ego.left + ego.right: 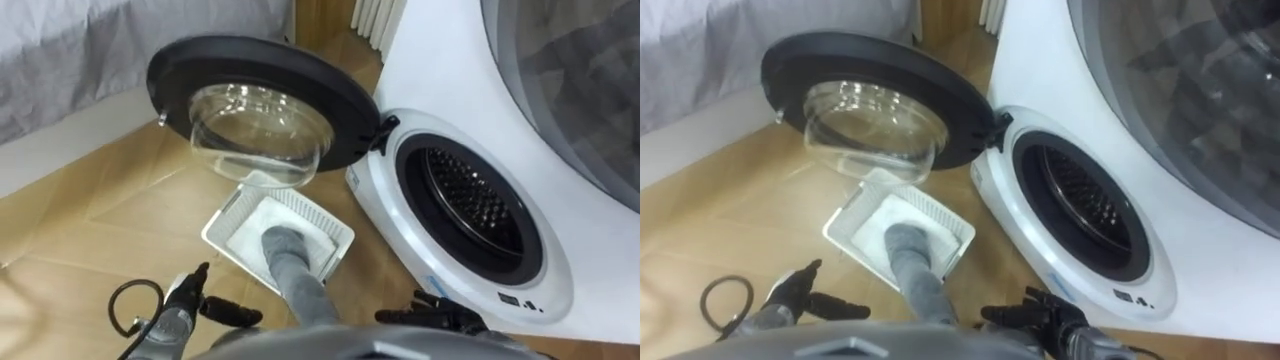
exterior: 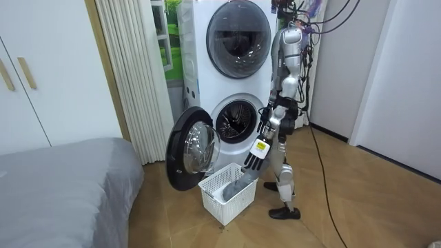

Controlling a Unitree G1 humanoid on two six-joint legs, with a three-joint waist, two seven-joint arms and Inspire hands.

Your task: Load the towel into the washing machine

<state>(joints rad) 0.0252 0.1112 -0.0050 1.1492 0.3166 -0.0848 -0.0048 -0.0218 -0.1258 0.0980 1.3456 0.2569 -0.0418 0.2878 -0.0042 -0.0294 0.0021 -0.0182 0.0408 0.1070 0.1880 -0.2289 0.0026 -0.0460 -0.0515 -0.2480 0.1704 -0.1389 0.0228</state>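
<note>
A grey towel (image 1: 285,255) lies rolled in a white slatted basket (image 1: 236,208) on the floor. It rises over the basket's near rim toward me, and its upper end is hidden under my chest. My left hand (image 1: 205,305) is to its left and my right hand (image 1: 430,312) to its right. Both are low, open and off the cloth. The washing machine's drum opening (image 1: 470,205) gapes on my right, and its round door (image 1: 260,100) is swung wide above the basket. In the room view I stand upright beside the basket (image 2: 224,203), my left hand (image 2: 256,155) just above the towel (image 2: 238,186).
A second machine (image 2: 238,31) is stacked on the washer. A grey bed (image 2: 62,186) fills the room view's left, with a curtain behind the door. Wooden floor (image 1: 90,220) lies bare to my left.
</note>
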